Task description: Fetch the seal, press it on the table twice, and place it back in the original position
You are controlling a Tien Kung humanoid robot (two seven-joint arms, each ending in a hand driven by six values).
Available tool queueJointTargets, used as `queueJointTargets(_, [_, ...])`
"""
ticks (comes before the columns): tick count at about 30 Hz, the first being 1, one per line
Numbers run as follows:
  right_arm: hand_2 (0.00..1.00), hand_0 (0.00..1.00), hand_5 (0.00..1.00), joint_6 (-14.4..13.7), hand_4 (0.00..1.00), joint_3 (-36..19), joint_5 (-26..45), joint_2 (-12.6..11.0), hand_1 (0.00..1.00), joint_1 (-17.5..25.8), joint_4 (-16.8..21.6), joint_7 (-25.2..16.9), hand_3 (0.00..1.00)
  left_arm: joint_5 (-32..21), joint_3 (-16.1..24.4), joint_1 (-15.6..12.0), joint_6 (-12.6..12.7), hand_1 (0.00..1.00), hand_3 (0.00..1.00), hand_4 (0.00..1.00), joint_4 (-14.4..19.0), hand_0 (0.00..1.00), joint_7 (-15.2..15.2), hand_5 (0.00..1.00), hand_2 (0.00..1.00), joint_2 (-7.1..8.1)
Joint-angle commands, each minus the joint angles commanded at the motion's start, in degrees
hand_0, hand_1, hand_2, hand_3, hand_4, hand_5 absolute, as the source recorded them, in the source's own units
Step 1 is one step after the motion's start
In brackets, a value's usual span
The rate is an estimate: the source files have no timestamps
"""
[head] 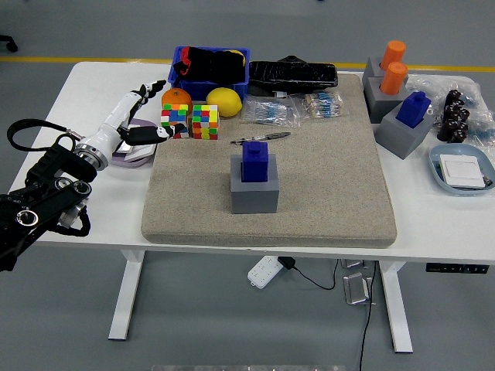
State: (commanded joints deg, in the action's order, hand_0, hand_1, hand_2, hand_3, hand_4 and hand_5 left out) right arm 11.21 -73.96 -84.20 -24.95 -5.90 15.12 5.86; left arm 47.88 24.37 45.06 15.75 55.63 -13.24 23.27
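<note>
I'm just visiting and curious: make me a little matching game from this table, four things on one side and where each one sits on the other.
Things:
1. blue seal
2. orange seals
3. lemon
4. left hand

Places:
A. far right, on grey blocks
B. middle of the mat, on a grey block
C. left of the mat, fingers open
D. in front of the blue bin

Pairs: 1-B, 2-A, 3-D, 4-C
</note>
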Motion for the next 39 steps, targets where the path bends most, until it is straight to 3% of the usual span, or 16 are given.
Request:
queueJointTargets(4, [0.706, 0.802, 0.562, -0.03, 0.765, 0.12, -0.04, 0.04, 0.711, -0.07, 0.03, 0.0, 0.665, 0.78, 0.73, -0.49, -1.25, 0.93, 0.962, 0.913, 1.67, 0.998, 0.87, 0.136, 0.917, -0.17])
queueJointTargets(10, [0.706, 0.801, 0.563, -0.13, 0.765, -0.3, -0.61, 0.23, 0.711, -0.28, -0.22, 0.03, 0.665, 3.39, 3.6, -1.99, -6.11, 0.918, 0.963, 0.945, 5.33, 0.997, 4.76, 0.143, 0.903, -0.71])
queueJointTargets(13, [0.706, 0.801, 0.563, -0.12, 0.765, -0.28, -0.78, 0.4, 0.711, -0.37, -0.32, 0.07, 0.665, 4.9, 4.24, -2.75, -7.26, 0.918, 0.963, 0.945, 6.34, 0.997, 5.9, 0.143, 0.903, -1.44])
queueJointTargets(17, [0.706, 0.802, 0.563, -0.12, 0.766, -0.21, -0.91, 0.63, 0.711, -0.55, -0.25, 0.07, 0.665, 8.98, 5.82, -4.12, -6.58, 0.897, 0.957, 0.956, 6.07, 0.992, 6.25, 0.109, 0.881, -3.46])
queueJointTargets(21, [0.706, 0.802, 0.563, -0.06, 0.766, 0.27, -0.74, 0.8, 0.711, -0.59, -0.18, 0.06, 0.665, 10.01, 6.94, -5.36, -5.63, 0.897, 0.957, 0.956, 5.07, 0.992, 5.27, 0.109, 0.881, -5.86])
queueJointTargets(22, [0.706, 0.801, 0.562, -0.08, 0.766, 0.31, -0.71, 0.84, 0.711, -0.57, -0.2, 0.06, 0.665, 10.14, 7.02, -5.53, -5.56, 0.879, 0.953, 0.956, 5.01, 0.983, 5.18, 0.044, 0.859, -6.23])
queueJointTargets(27, [0.706, 0.801, 0.562, -0.15, 0.766, 0.45, -0.92, 1.07, 0.711, -0.33, -0.33, 0.06, 0.665, 10.63, 7.33, -6.32, -5.5, 0.879, 0.953, 0.956, 4.67, 0.983, 5.41, 0.044, 0.859, -8.24])
queueJointTargets(28, [0.706, 0.801, 0.562, -0.16, 0.765, 0.31, -1.03, 1.16, 0.71, -0.31, -0.36, 0.05, 0.664, 10.81, 7.58, -6.58, -5.5, 0.852, 0.951, 0.946, 4.59, 0.981, 5.56, 0.002, 0.82, -8.7])
queueJointTargets(39, [0.706, 0.801, 0.563, -0.15, 0.766, -0.73, -1.66, 1.99, 0.71, -0.02, -0.57, 0.13, 0.665, 12.75, 11.06, -8.28, -3.93, 0.831, 0.953, 0.941, 2.94, 0.973, 6.69, 0.002, 0.797, -13.69])
